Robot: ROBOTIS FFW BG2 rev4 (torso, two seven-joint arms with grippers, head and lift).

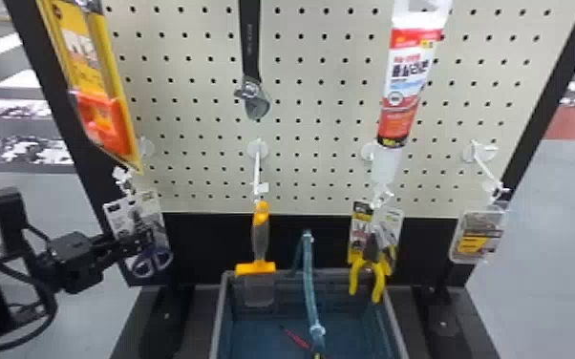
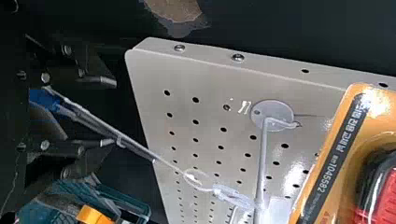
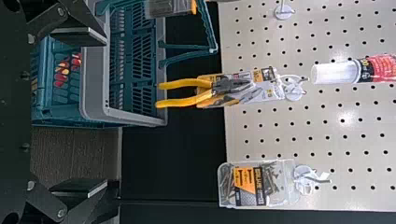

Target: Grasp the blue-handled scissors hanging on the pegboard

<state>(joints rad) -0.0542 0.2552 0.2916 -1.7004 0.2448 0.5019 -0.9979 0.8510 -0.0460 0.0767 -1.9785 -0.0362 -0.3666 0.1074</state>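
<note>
Hanging between the two fingers of the left gripper (image 1: 144, 238), the blue-handled scissors (image 1: 150, 262) are on their card (image 1: 120, 219), close to one fingertip; I cannot tell whether they touch it. The fingers of this gripper (image 2: 113, 112) are parted, with space showing between them, and have no grip on the scissors. Just above the gripper, a white hook (image 1: 122, 176) carries the card, near the lower left corner of the pegboard (image 1: 191, 143). Higher over the gripper hangs a yellow and orange package (image 1: 83, 52).

To the gripper's right, the first thing along is a scraper (image 1: 260, 238) with an orange and grey handle, hanging upright. Up and to the right is a wrench (image 1: 251, 67), head down. Lower to the right stands a basket (image 1: 219, 310) with a teal handle (image 1: 307, 277). Farther right come yellow-handled pliers (image 1: 367, 279), with a sealant tube (image 1: 408, 71) above them, and farthest out a clear box of screws (image 1: 477, 236).

Well apart from the left gripper, the right gripper (image 3: 93, 114) is wide open and empty, facing the basket, pliers and box.
</note>
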